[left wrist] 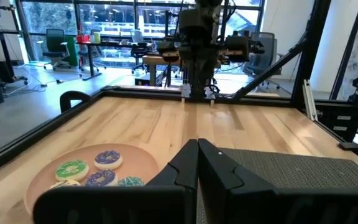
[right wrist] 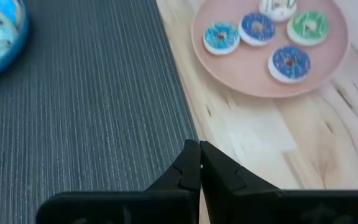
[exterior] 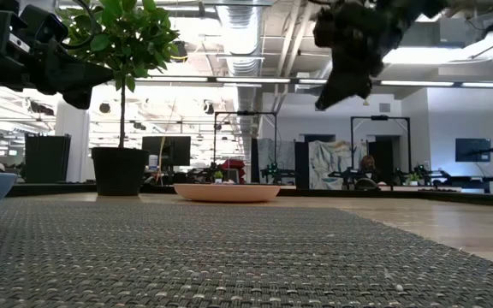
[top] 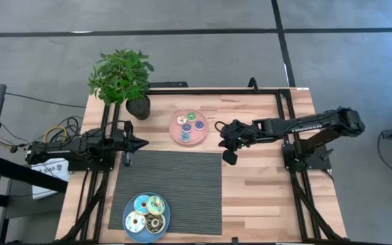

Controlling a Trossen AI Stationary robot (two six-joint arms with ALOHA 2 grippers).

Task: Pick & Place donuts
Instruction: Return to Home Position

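Observation:
Several small donuts, iced teal, blue-purple, green and cream, lie on the pink plate at the table's far middle. Several larger donuts, iced teal, pale green, cream and brown, lie on the blue plate at the mat's near left corner. My left gripper is shut and empty in the air, left of the pink plate. My right gripper is shut and empty above the mat's far right corner, near and right of the pink plate. It also shows in its own wrist view.
A grey ribbed mat covers the table's middle. A potted plant stands at the far left, just beyond my left arm. Bare wood lies right of the mat. A black frame runs along the table's far and side edges.

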